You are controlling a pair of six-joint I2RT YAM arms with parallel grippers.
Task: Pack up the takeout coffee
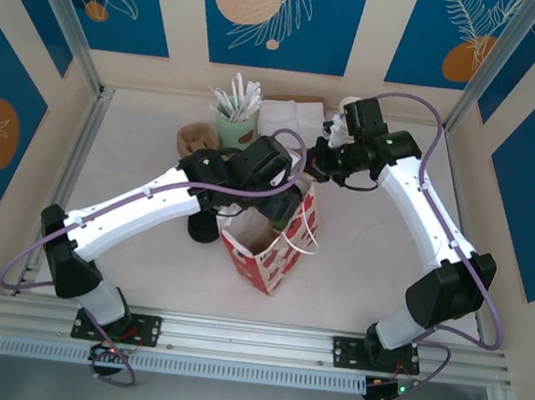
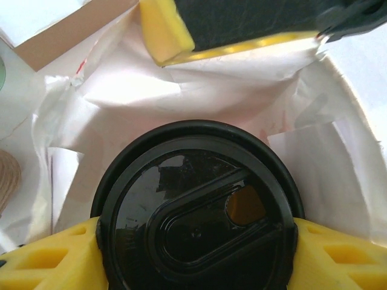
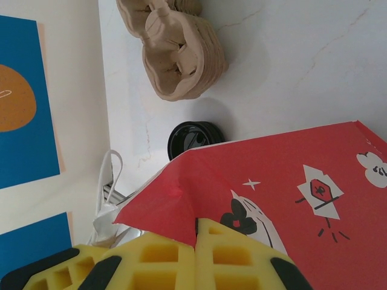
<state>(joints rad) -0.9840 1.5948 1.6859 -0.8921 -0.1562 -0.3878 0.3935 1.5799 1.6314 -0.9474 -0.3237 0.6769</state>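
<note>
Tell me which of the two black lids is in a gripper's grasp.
The takeout coffee's lid, clamped between the left gripper's yellow fingers inside the paper bag. The other lid sits free on the table outside it.

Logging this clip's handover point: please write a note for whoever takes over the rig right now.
Left claw: shut on the takeout coffee, a finger on each side.
Right claw: shut on the rim of the red paper bag.
Coffee: upright in the bag's mouth, white lining around it; depth cannot be told.
Done: cup grasped and brought into the bag.
Left: probably set it down, release, free the rim.
</note>
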